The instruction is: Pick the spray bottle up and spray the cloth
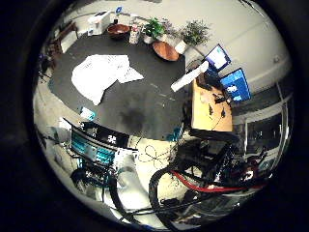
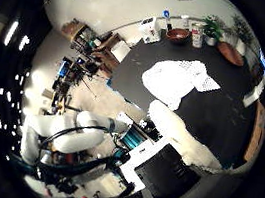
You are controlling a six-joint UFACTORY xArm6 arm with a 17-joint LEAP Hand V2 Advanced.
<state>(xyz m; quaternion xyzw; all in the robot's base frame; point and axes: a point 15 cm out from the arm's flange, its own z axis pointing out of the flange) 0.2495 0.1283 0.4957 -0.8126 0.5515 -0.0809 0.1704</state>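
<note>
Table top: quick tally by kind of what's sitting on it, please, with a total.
White cloth: 1
Brown bowls, one wooden bowl and one flat dish: 2
Potted plants: 3
Can: 1
White appliance at the far edge: 1
Spray bottle: 1
Total: 9
A spray bottle can be made out on the table.

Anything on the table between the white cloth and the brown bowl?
No. In the little finger side view, only bare black table lies between the white cloth and the brown bowl.

Hand [image 2: 164,154] raised high, fingers apparently relaxed
</note>
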